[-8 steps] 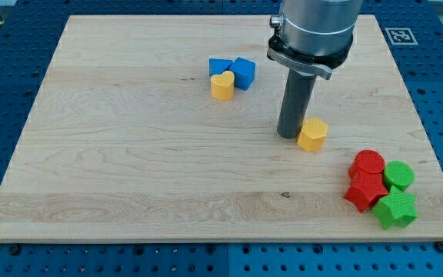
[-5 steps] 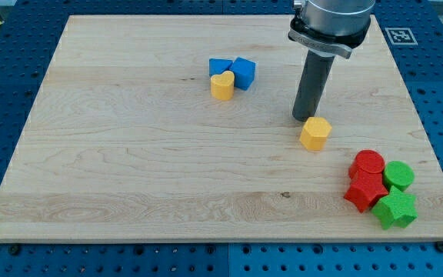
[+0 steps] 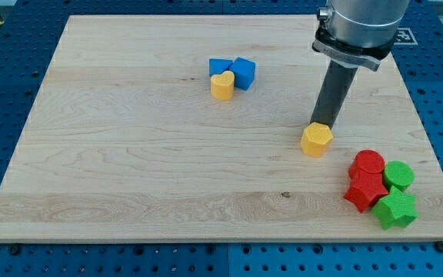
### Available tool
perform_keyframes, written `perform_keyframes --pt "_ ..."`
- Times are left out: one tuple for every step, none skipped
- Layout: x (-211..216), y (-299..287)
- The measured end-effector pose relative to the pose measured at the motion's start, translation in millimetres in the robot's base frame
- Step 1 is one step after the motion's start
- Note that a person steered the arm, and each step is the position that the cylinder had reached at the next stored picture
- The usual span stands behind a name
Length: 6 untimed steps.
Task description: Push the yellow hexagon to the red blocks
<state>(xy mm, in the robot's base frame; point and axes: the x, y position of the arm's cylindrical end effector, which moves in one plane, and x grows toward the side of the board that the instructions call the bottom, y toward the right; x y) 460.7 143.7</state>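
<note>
My tip [image 3: 325, 123], a bare rod with no claw to open or hold anything, touches the yellow hexagon [image 3: 316, 141] from the far side; next, I judge, push it rightward-down to the red blocks [image 3: 367, 179].

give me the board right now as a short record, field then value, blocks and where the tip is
tip: my tip sits just behind the yellow hexagon, on its top-right side
red blocks: red cylinder and red star-like block, lower right, apart from the hexagon
green blocks: green cylinder and another green block beside the reds
upper cluster: two blue blocks with a yellow heart-like block
</note>
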Motion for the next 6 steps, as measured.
perform_keyframes --pt "0.0 1.6" --pt "2.1 1.6" --pt "32.9 1.6" --pt "33.9 1.6" --pt "45.2 1.6" --pt "45.3 1.6"
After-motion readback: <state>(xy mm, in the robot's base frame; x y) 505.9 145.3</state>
